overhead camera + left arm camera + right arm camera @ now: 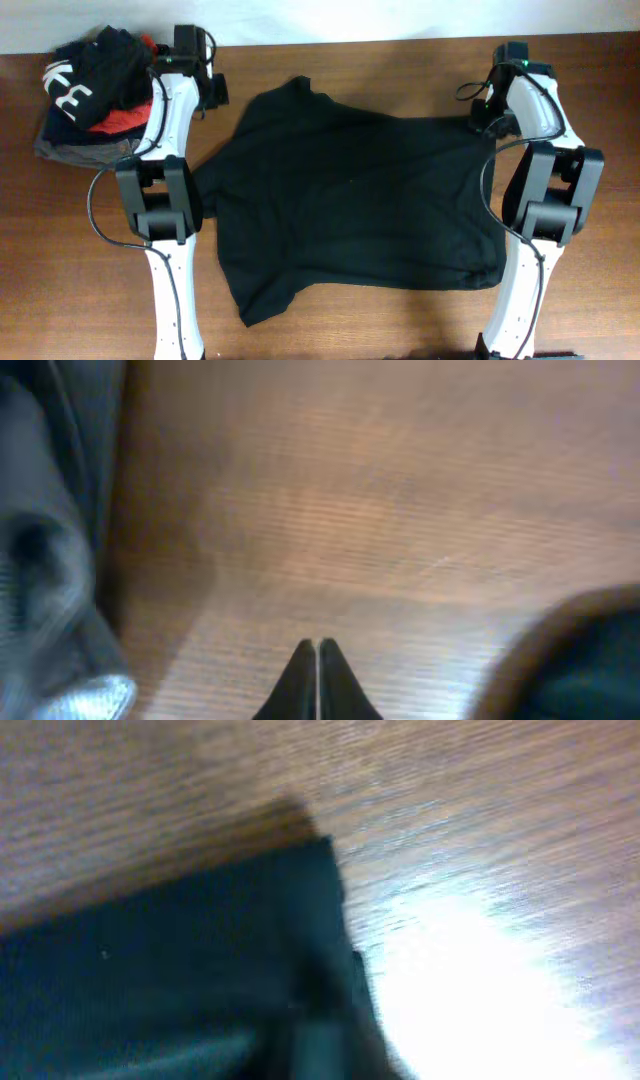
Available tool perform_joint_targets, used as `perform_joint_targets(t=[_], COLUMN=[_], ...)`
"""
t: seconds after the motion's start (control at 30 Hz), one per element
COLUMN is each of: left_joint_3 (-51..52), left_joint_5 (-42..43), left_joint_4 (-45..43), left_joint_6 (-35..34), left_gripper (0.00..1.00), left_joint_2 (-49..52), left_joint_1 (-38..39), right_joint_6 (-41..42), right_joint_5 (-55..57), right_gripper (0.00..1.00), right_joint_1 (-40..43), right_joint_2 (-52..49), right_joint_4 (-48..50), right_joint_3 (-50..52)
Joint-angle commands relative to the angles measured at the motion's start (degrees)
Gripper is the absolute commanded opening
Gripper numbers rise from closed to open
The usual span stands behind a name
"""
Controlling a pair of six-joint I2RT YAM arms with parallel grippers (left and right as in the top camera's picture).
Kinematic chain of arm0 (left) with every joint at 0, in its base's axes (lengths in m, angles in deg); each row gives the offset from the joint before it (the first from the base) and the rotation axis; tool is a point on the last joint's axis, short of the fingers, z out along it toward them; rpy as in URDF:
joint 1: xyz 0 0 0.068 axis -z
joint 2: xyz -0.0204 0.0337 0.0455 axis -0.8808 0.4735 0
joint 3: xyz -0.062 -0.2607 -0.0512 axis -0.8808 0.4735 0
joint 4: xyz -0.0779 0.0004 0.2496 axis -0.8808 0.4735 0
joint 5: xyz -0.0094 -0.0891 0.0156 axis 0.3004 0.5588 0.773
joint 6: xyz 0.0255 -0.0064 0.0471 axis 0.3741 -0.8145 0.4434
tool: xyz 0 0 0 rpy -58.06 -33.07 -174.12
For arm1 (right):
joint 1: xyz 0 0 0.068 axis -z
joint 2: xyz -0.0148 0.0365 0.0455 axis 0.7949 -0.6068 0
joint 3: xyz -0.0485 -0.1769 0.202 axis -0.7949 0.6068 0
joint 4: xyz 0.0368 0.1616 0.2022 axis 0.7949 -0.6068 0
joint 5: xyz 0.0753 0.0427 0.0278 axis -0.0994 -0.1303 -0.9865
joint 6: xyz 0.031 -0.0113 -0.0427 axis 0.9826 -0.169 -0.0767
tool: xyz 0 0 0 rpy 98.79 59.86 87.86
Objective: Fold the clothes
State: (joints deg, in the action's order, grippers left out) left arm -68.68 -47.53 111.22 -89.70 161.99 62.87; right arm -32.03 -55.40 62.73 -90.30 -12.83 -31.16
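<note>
The clothes [350, 195], one large black top, lie spread flat across the middle of the table, with one part reaching the front left. My left gripper [214, 92] hovers at the garment's far left edge. In the left wrist view its fingertips [318, 648] nearly touch over bare wood with nothing between them, and the black cloth [600, 660] lies to the lower right. My right gripper [479, 112] is at the garment's far right corner. The right wrist view is blurred: a corner of the black cloth [200, 950] fills the lower left, and the jaws cannot be made out.
A pile of folded garments [85, 100] in black, red, navy and grey sits at the far left corner, close behind the left arm. Both white arms [165, 200] [540, 200] run along the garment's sides. Bare wood [80, 270] shows at the front left.
</note>
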Motion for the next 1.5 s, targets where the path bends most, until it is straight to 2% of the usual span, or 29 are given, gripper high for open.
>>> perform_joint_targets(t=[0.0, 0.03, 0.07, 0.17, 0.27, 0.47, 0.5, 0.53, 0.7, 0.83, 0.97, 1.03, 1.07, 1.13, 1.23, 1.27, 1.47], left_joint_3=[-8.98, -10.6, -11.74, -12.46, -12.44, -12.44, -12.44, -12.44, -12.44, -12.44, -12.44, -12.44, -12.44, -12.44, -12.44, -12.44, -12.44], left_joint_5=[5.77, 7.93, 10.69, 14.29, 13.42, 12.37, 12.37, 12.37, 10.58, 10.4, 8.87, 8.87, 8.9, 8.48, 6.6, 6.01, 3.52], left_joint_4=[2.84, 3.67, 3.96, 3.61, 3.17, -1.18, -1.73, -2.01, -1.92, -1.97, -2.45, -2.8, -2.86, -2.84, -2.86, -2.91, -3.72], left_joint_6=[0.98, 1.44, 2.03, 2.6, 3.32, 3.43, 3.41, 3.41, 3.41, 3.43, 3.43, 3.43, 3.43, 3.43, 3.43, 3.43, 3.45], left_gripper=[0.21, 0.28, 0.4, 0.64, 0.65, 0.65, 0.64, 0.58, 0.18, 0.11, 0.1, 0.09, 0.09, 0.07, 0.01, 0.01, 0.01], left_joint_2=[-0.5, -0.5, -0.5, -0.48, 0.5, 5.07, 6.08, 6.88, 10.95, 12.24, 12.55, 12.61, 12.61, 12.61, 12.61, 12.63, 13.35], left_joint_1=[2.03, 2.62, 3.32, 5.77, 8.13, 11.41, 11.82, 12.17, 13.75, 14.29, 14.38, 14.38, 14.36, 14.32, 14.32, 14.32, 14.32], right_joint_6=[0.24, 0.26, 0.24, 0.24, 0.24, 0.0, 0.0, 0.0, 0.0, 0.0, -0.02, -0.5, -0.92, -0.9, -0.9, -0.87, -0.83], right_joint_5=[0.15, -1.44, -3.52, -10.51, -15.41, -16.61, -16.61, -16.61, -16.59, -16.57, -16.55, -16.52, -16.57, -16.55, -16.28, -16.02, -12.33], right_gripper=[0.66, 0.79, 0.87, 0.92, 0.92, 0.92, 0.92, 0.92, 0.92, 0.92, 0.91, 0.85, 0.72, 0.35, 0.09, 0.04, 0.04], right_joint_1=[0.31, 0.33, 0.33, 0.31, 0.31, -0.2, -0.33, -0.44, -0.9, -1.09, -1.09, -1.09, -1.09, -1.09, -1.09, -1.09, -1.07], right_joint_2=[-0.2, -0.2, -0.2, -0.2, -0.2, -0.22, -0.22, -0.22, -0.22, -0.24, -0.66, -1.05, -1.22, -1.62, -1.81, -1.84, -1.95], right_joint_4=[-2.27, -3.23, -4.13, -5.86, -7.41, -10.45, -10.71, -10.8, -11.37, -11.34, -10.73, -9.2, -7.96, -5.14, -0.28, 1.22, 7.98], right_joint_3=[-6.91, -8.39, -9.77, -12.35, -12.5, -12.33, -12.31, -12.17, -12.09, -12.07, -11.3, -10.19, -9.31, -7.1, -3.1, -1.95, 3.39])
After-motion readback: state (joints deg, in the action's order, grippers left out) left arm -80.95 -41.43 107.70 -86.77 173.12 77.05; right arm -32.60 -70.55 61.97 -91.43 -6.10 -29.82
